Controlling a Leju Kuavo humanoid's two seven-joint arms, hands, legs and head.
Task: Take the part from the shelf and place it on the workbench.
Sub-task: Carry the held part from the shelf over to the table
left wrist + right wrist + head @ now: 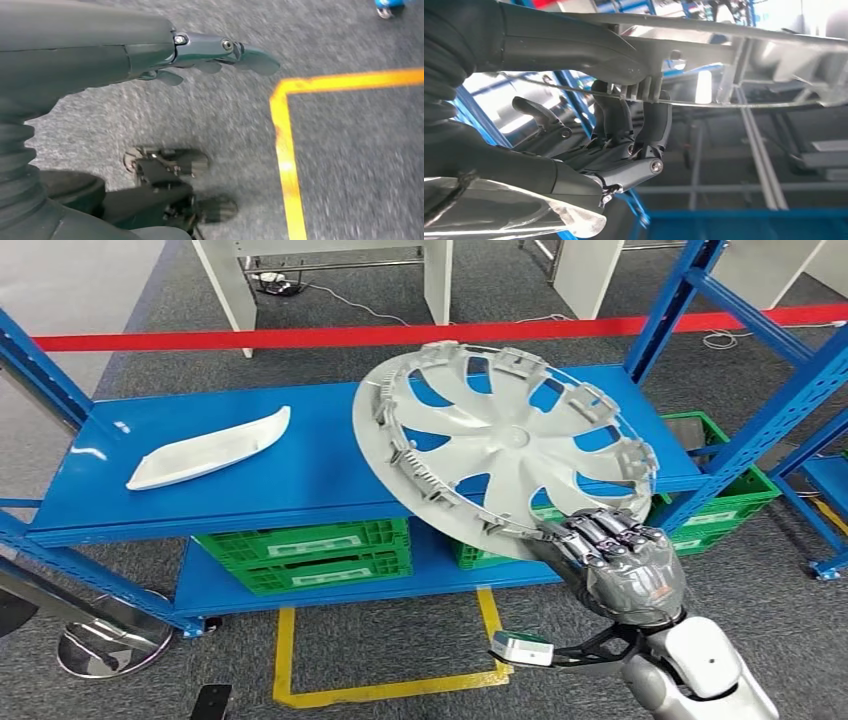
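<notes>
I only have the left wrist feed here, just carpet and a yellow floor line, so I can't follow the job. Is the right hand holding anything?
Observer: Yes. The right hand grips the rim of a silver wheel cover.
Operator: Is the cover off the shelf?
Observer: It is tilted above the blue shelf; whether its far edge touches, I cannot tell.
Operator: Anything else up there?
Observer: A long white part lies on the shelf's left side.
</notes>
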